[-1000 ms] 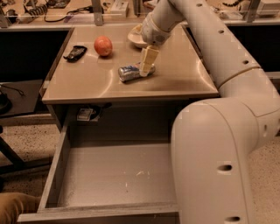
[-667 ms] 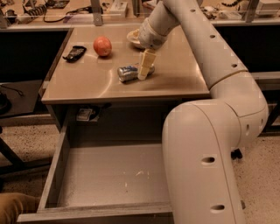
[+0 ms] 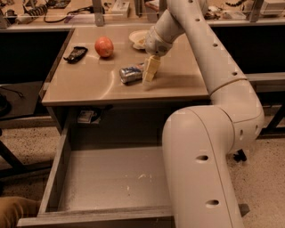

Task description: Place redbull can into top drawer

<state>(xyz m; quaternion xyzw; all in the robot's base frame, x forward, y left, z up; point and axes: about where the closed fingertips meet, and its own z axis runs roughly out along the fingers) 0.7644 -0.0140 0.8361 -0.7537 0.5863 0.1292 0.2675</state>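
Note:
The redbull can (image 3: 130, 74), silver with blue patches, lies on its side near the middle of the tan tabletop (image 3: 89, 84). My gripper (image 3: 150, 76) points down right at the can's right end, touching it or very close to it. The top drawer (image 3: 107, 178) is pulled wide open below the tabletop, showing a flat scuffed grey bottom with nothing in it. My arm's thick white body (image 3: 200, 169) hides the drawer's right side.
A round orange-red fruit (image 3: 104, 46) and a black object (image 3: 75, 53) lie on the tabletop's back left. A pale dish (image 3: 138, 39) sits behind the gripper. A cluttered bench (image 3: 89, 9) runs along the back. Speckled floor lies to both sides.
My gripper has come down a little toward the tabletop beside the can. The can has stayed in place.

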